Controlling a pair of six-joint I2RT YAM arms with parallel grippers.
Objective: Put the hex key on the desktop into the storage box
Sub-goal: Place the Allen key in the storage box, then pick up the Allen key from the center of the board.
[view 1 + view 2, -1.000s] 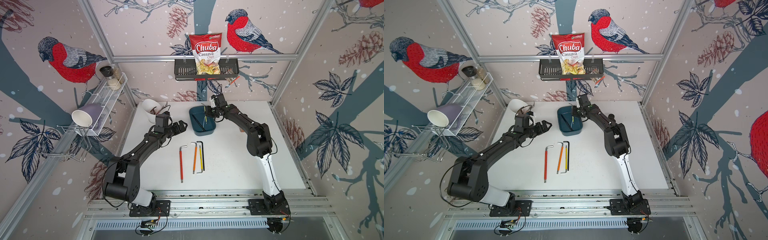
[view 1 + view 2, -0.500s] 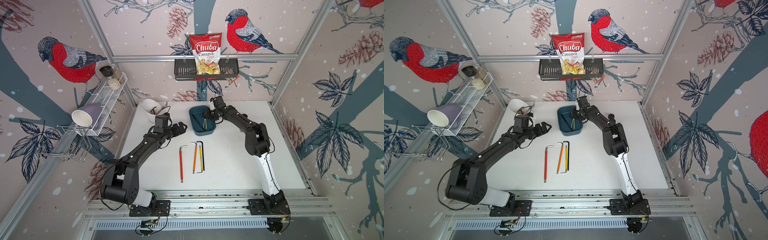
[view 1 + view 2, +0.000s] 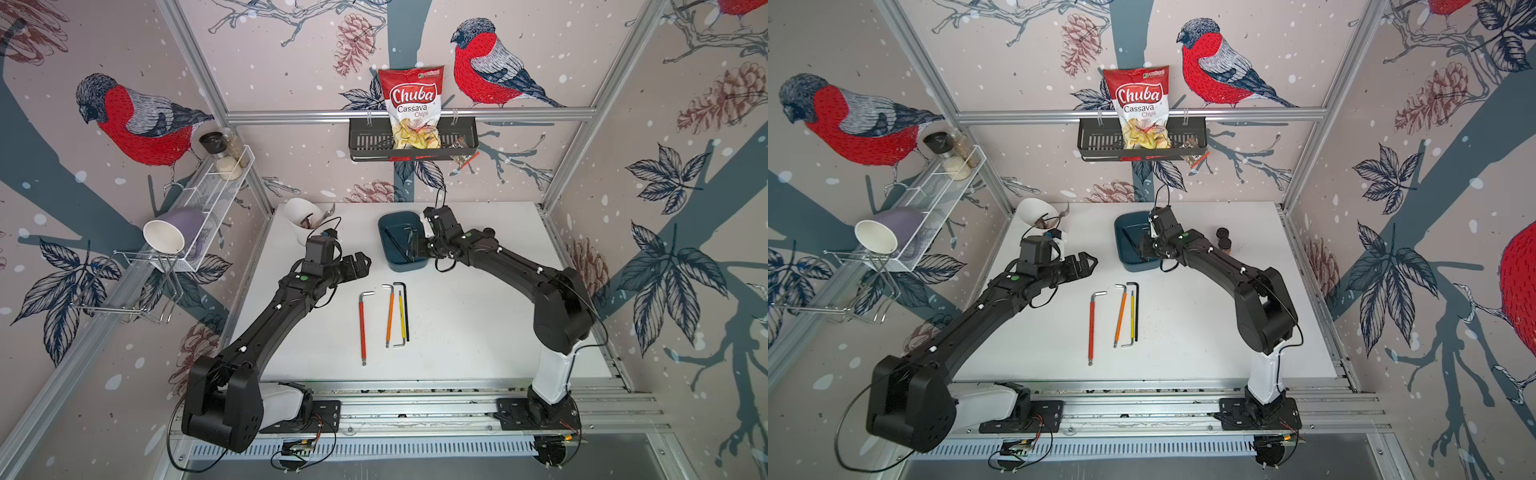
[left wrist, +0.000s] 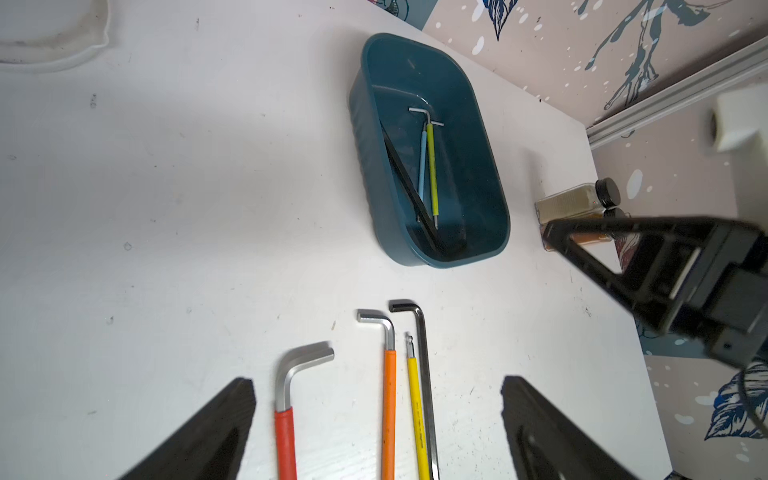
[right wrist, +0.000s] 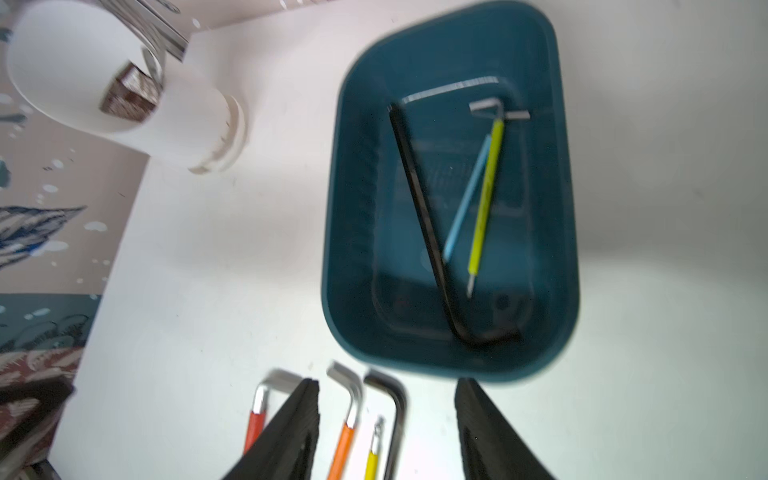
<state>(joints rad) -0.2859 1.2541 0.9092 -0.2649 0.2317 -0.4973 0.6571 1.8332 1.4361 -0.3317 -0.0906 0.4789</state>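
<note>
Both grippers open, empty, over the desktop [image 3: 478, 332].
At 10 o'clock, left gripper [image 3: 358, 264], jaws wide, clear of the left edge; at centre, red hex key [image 3: 362, 328], orange hex key [image 3: 389, 316], yellow hex key [image 3: 401, 316], black hex key [image 3: 406, 311] abreast, bare surface around; at 12 o'clock, storage box [image 4: 361, 137] by the back edge, three more hex keys [image 5: 484, 195] inside, right gripper [image 5: 387, 380] above its 5 o'clock corner, jaws half apart; free room toward 4 o'clock.

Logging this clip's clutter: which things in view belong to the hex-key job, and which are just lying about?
Job: box; loose red key, orange key, yellow key, black key; keys inside it.
Lying about: white cup, chips bag, basket, mug, jars.
</note>
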